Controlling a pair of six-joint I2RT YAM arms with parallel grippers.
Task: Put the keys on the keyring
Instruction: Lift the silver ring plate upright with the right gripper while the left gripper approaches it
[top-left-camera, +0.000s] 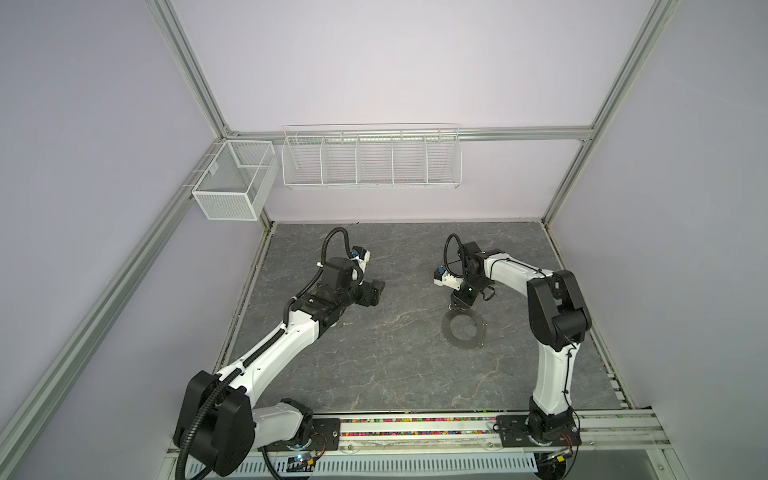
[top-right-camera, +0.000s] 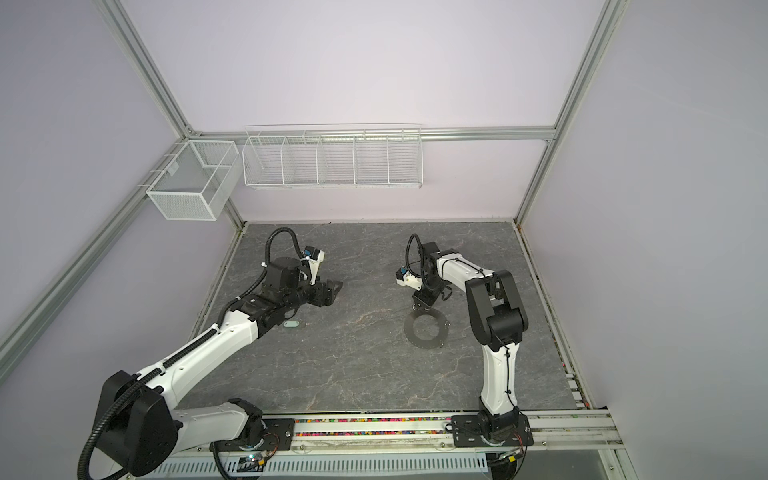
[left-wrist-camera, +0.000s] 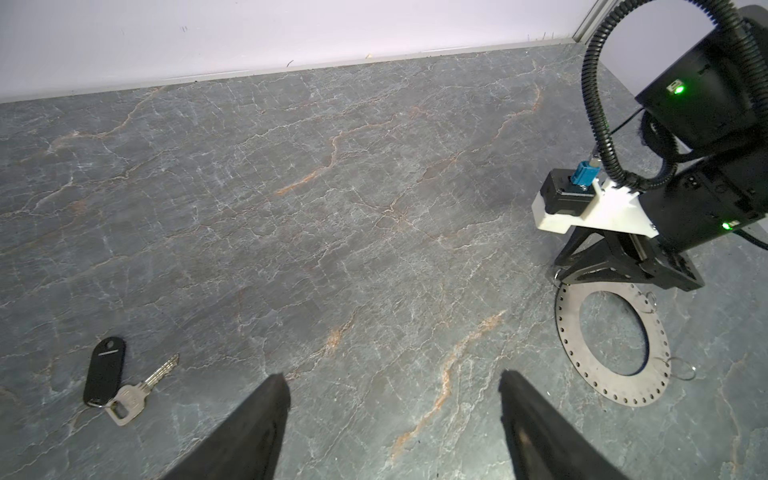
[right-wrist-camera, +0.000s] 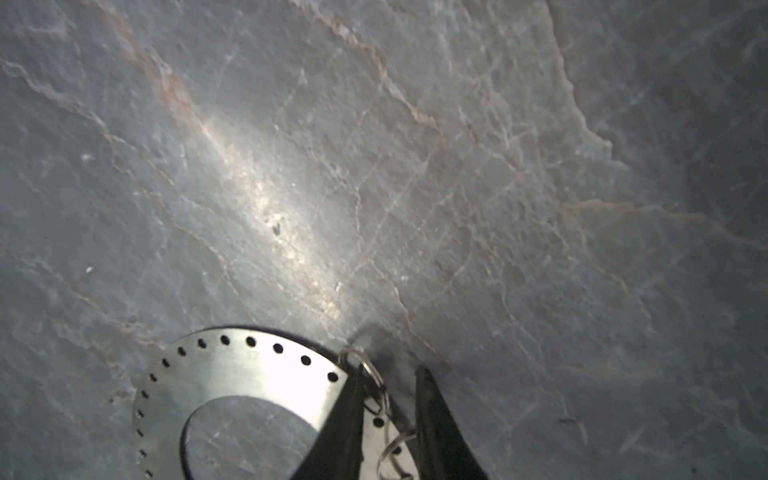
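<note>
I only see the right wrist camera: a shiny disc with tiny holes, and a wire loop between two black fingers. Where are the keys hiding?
Observer: The black-tagged key lies flat on the table, well away from the keyring. The left wrist view shows it.
Operator: Is there another key?
Observer: Yes. In a top view, the mint-headed key lies on the table close beside the left arm, also apart from the keyring.
</note>
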